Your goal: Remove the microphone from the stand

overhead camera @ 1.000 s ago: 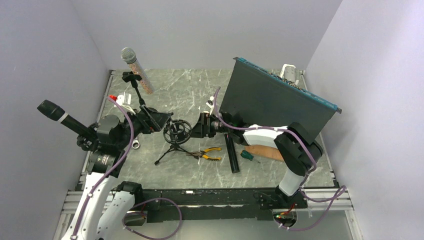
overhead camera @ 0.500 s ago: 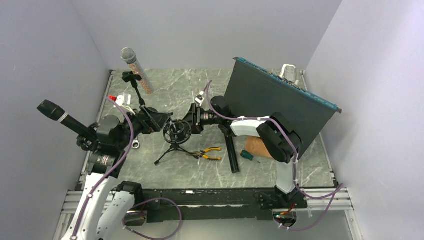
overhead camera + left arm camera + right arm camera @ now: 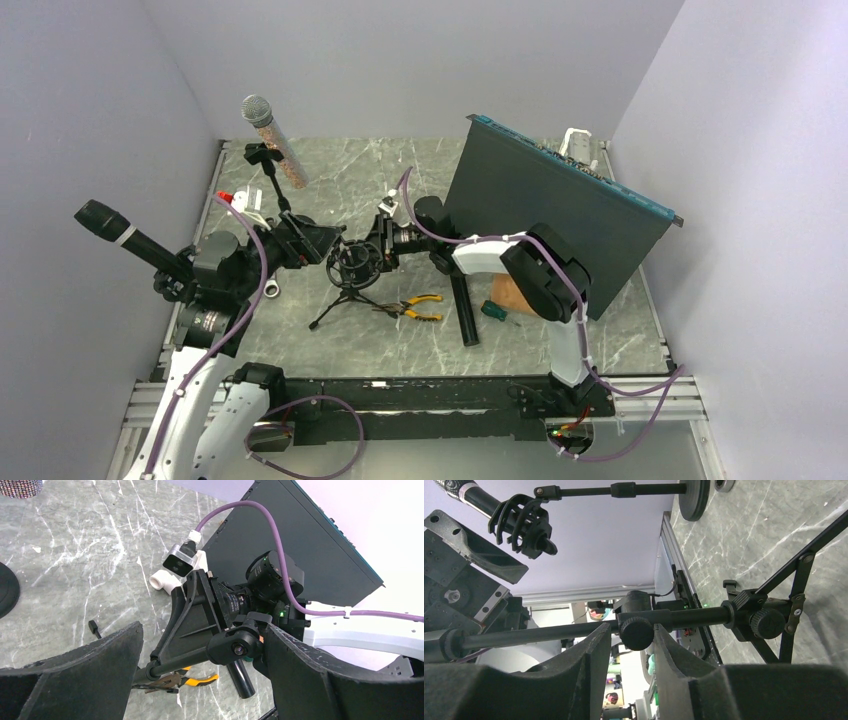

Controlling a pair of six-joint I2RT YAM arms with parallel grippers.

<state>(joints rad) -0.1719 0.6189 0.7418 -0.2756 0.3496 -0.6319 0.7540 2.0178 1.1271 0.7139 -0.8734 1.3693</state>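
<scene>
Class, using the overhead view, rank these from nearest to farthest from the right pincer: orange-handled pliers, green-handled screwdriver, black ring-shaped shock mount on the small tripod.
1. Black ring-shaped shock mount on the small tripod, right at the right pincer.
2. Orange-handled pliers, on the table toward the arm bases.
3. Green-handled screwdriver, farther right.

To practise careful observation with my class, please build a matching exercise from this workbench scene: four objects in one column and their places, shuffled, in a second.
Objects
1. pink glittery microphone with silver mesh head
2. yellow-handled metal pliers
3. large dark flat panel with teal edge
4. green-handled screwdriver

Places
a. propped up tilted, right side of the grey marble table
b. standing upright behind a thin black stand, far left corner
c. lying flat by the small black tripod's feet
d. lying just right of the black cylinder

Pairs: 1-b, 2-c, 3-a, 4-d
</scene>
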